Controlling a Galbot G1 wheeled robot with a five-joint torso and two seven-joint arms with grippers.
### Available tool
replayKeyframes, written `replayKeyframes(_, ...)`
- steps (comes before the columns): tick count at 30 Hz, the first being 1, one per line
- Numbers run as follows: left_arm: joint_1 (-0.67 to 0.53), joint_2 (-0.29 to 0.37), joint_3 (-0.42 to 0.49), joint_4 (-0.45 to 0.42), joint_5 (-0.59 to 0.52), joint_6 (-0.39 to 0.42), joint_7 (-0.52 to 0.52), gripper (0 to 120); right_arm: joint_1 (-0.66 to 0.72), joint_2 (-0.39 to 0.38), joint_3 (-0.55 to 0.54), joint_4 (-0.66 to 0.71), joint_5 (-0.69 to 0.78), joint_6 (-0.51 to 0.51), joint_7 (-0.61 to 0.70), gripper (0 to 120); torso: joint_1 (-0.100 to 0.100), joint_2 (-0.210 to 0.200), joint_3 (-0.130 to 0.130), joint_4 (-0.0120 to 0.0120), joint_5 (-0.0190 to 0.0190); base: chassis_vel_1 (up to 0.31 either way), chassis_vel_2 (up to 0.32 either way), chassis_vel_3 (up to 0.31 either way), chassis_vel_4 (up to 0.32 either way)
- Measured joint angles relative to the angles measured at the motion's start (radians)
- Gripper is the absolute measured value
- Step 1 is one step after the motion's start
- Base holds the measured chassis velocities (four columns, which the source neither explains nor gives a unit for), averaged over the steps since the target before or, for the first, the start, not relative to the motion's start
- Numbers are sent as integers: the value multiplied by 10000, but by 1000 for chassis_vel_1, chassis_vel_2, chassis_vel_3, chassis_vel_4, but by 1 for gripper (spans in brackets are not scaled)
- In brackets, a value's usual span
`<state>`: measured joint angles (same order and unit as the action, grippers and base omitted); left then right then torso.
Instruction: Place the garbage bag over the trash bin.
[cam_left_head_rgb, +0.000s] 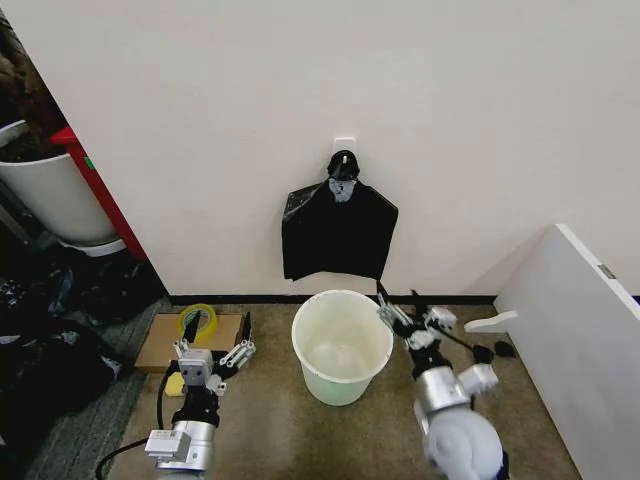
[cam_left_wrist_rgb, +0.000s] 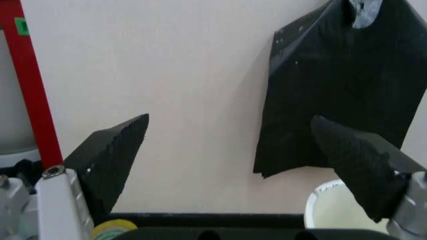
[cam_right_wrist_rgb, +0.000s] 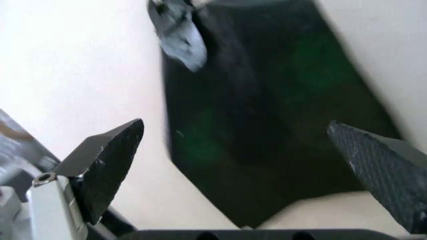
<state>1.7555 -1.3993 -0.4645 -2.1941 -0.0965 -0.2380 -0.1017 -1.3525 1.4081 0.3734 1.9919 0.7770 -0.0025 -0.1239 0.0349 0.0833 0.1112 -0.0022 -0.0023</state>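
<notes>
Status: the trash bin (cam_left_head_rgb: 342, 346) stands bare on the carpet at the foot of the wall, with no liner fitted. The garbage bag (cam_left_head_rgb: 338, 232) hangs flat from a wall hook (cam_left_head_rgb: 343, 160) directly above the bin and clear of its rim. The left gripper (cam_left_head_rgb: 213, 357) is raised beside the bin, next to a cardboard box (cam_left_head_rgb: 190, 342) carrying a roll of tape (cam_left_head_rgb: 198, 322); its jaws are spread wide and empty. The right gripper (cam_left_head_rgb: 412, 318) is raised at the bin's far rim, jaws likewise apart, holding nothing, aimed at the bag in the right wrist view (cam_right_wrist_rgb: 267, 125).

Risks, as judged: the thin film may tear at the hook if pulled downward rather than lifted off. A pinch through both layers would keep the mouth from opening. The light bin may tip if an arm brushes its rim.
</notes>
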Motion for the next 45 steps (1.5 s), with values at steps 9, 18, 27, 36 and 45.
replayKeyframes(9,284,-398,-206,33,148,-291,85,94,3365,217,-221,-2228,3578,-1037,-418,100,1,0,1,1,-3,0,0,0,0)
replayKeyframes(18,464,-514,-294,-1,318,-345,150,94,4654,744,-432,-3512,4097,-1404,-1682,100,1,0,0,0,-3,0,0,0,0)
replayKeyframes(27,589,-674,-307,-303,712,-555,141,94,5514,1147,-443,-4405,3208,-1256,-1456,90,1,0,-1,0,-2,0,0,0,0)
replayKeyframes(36,711,-606,-360,-501,634,-493,3,94,5713,1168,-431,-4629,3025,-1242,-1471,59,1,0,-1,0,-2,0,0,0,0)
replayKeyframes(45,684,-594,-307,-562,582,-477,-108,93,5700,1230,-545,-4439,2913,-1223,-1480,23,0,1,-1,0,-2,0,0,0,0)
